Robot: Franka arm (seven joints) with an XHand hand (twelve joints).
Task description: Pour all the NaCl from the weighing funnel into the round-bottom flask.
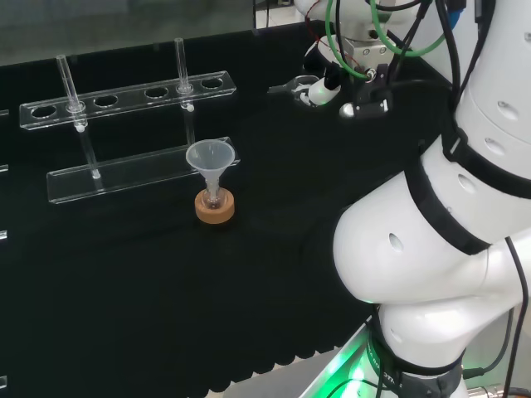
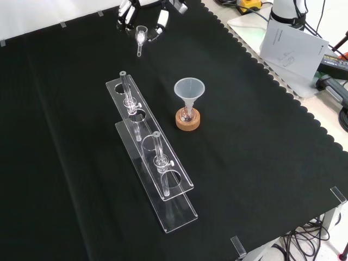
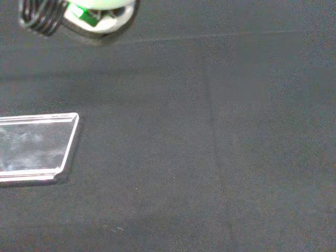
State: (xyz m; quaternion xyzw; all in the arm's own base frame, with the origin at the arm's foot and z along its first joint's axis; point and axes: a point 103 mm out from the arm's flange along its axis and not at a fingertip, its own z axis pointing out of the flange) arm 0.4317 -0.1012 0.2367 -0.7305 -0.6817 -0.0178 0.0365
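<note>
Standing on a black-clothed worktop is a small round-bottom flask in a cork ring, with a clear plastic funnel set upright in its neck. In the front view this sits near the middle, and a clear rack lies just beside it at 9 o'clock, running from 11 o'clock down to 5 o'clock. Two glass tubes stand upright in the rack's holes.

At 12 o'clock in the front view, at the far edge of the cloth, the hand comes in from the top. It holds the weighing funnel well above the cloth, its spout pointing toward 6 o'clock. The fingers are closed on it.

In the head view the flask sits left of centre with the rack at 10 o'clock from it, and the hand shows at 1 o'clock beside the arm. The weighing funnel is well apart from the flask.

From the wrist, one corner of the rack's base lies flat on the cloth.
</note>
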